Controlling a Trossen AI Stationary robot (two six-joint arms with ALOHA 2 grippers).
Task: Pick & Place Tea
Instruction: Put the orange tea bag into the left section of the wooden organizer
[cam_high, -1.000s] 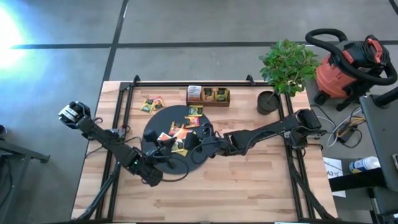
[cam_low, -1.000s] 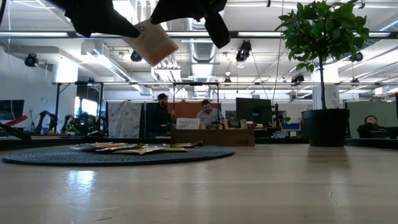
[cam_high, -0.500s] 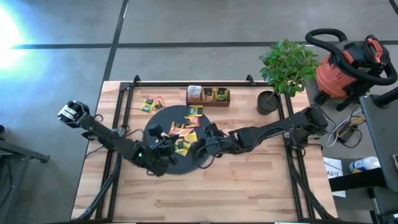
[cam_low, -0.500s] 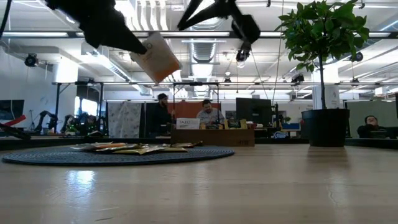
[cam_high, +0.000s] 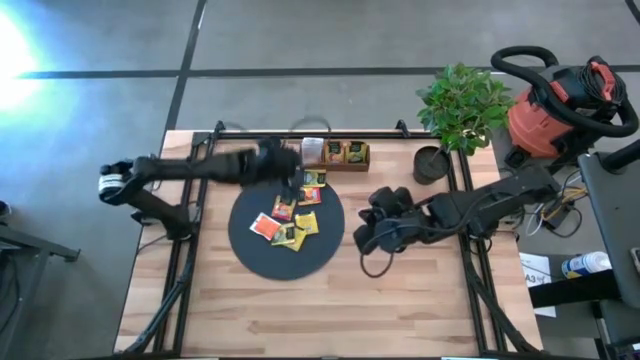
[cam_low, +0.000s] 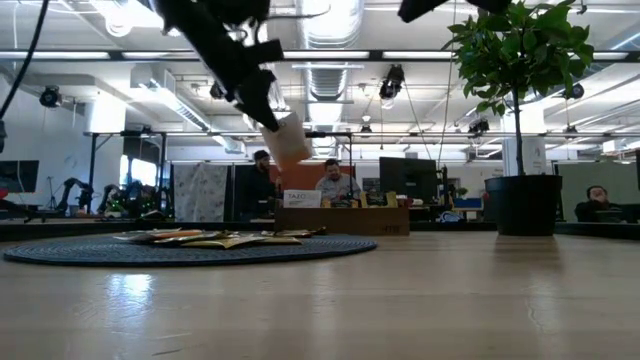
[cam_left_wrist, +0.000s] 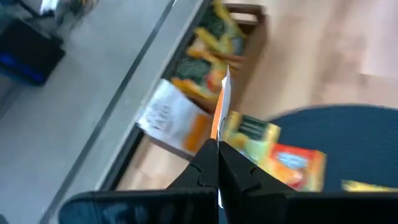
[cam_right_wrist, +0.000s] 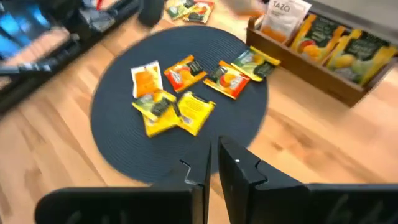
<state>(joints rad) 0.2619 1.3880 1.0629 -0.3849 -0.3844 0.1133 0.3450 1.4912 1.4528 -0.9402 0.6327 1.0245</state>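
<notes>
The left gripper (cam_left_wrist: 217, 163) pinches one tea packet (cam_left_wrist: 219, 106) edge-on above the wooden tray (cam_high: 335, 154); our low view shows its pale face. The right gripper (cam_right_wrist: 212, 163), almost pressed together, hovers beside the black disc (cam_high: 250, 245) where loose packets (cam_high: 290, 222) lie.

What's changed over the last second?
The left gripper, jaws shut on a tea packet, swung from the near side of the black disc toward the wooden tray. The right gripper withdrew off the disc. Packets on the disc stayed put.
</notes>
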